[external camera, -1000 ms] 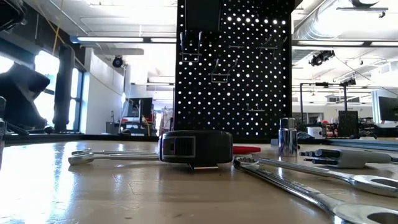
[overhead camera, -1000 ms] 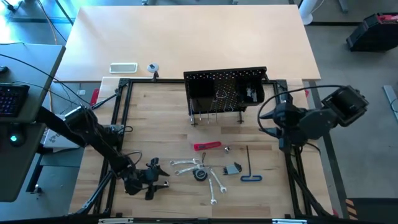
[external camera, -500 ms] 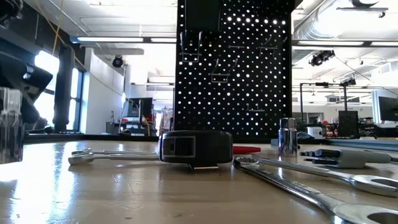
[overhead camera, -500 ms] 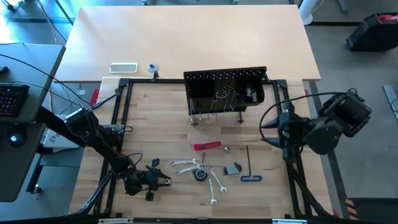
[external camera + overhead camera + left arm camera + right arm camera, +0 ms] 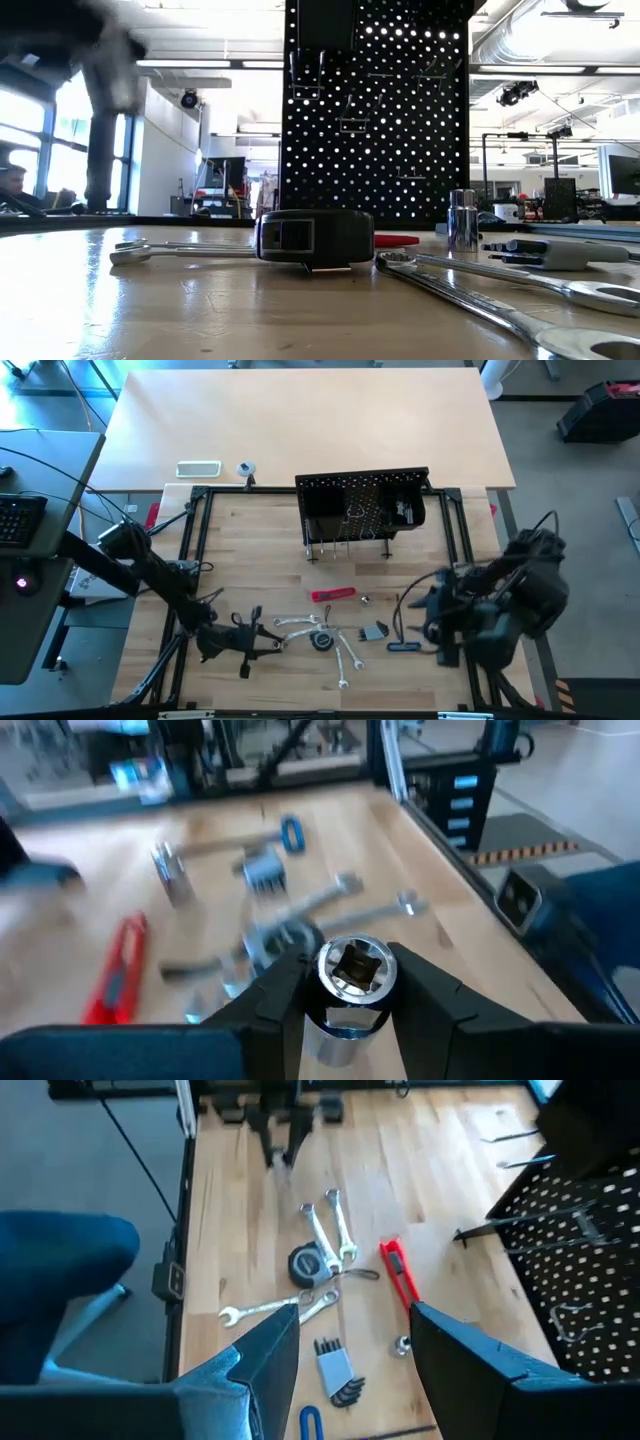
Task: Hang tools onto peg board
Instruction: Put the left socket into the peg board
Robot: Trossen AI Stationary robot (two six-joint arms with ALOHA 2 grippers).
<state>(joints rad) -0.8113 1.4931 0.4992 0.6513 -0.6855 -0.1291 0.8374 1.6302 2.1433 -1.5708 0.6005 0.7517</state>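
Left gripper (image 5: 348, 982) clamps silver socket (image 5: 352, 968).

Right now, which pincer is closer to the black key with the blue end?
Right. The right pincer hovers high above the black key; the left pincer, shut on a silver socket, is far across the tools.

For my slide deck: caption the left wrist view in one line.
Left gripper clamps a silver socket above the wooden table, with wrenches and a red-handled tool blurred beyond.

no readable text, labels or numbers anywhere (tools and board bear no legible markings)
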